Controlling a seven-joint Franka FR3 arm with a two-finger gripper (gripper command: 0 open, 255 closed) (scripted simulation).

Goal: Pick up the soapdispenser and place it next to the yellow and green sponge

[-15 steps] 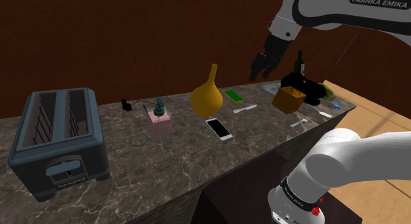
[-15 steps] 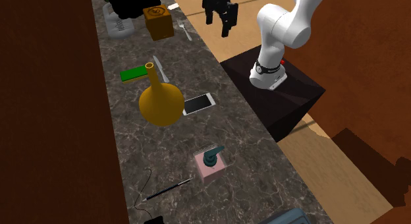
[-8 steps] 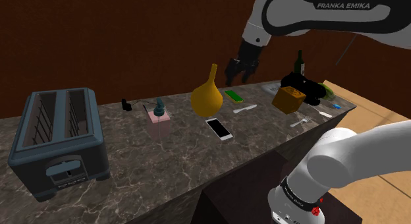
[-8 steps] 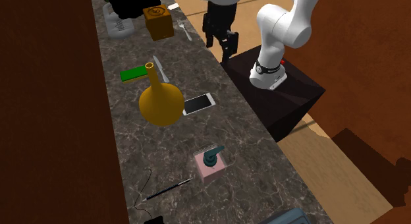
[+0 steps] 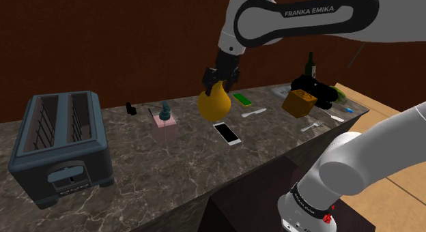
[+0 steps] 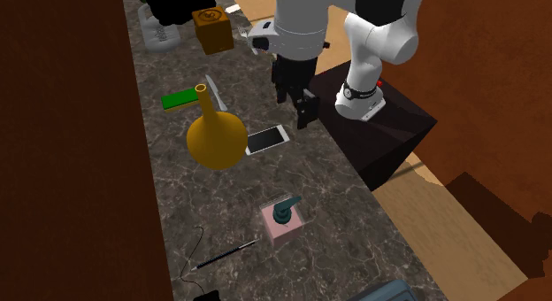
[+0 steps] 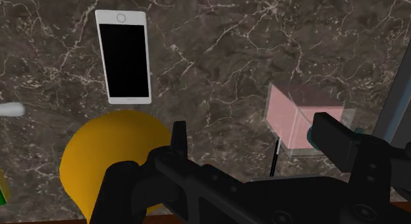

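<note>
The pink soap dispenser (image 5: 164,126) with a teal pump stands upright on the dark marble counter (image 5: 171,177), well apart from the green sponge (image 5: 241,98) — a yellow vase (image 5: 214,103) and a white smartphone (image 5: 226,132) sit between them. The black gripper (image 6: 297,103) hangs above the counter near the phone — fingers spread, holding nothing.

Illumination is dim and even in all three views. In the shoulder view, the white arm (image 5: 300,16) is the brightest surface: its upper faces are lit and its undersides shade to grey, which indicates light from above. The brown wall (image 5: 102,39) at upper left is dark and flat. The marble countertop (image 5: 177,169) reads mid-grey. In the wrist view, the yellow vase (image 7: 99,140) shows flat colour, and the soap dispenser (image 7: 296,114) appears pale.
</note>
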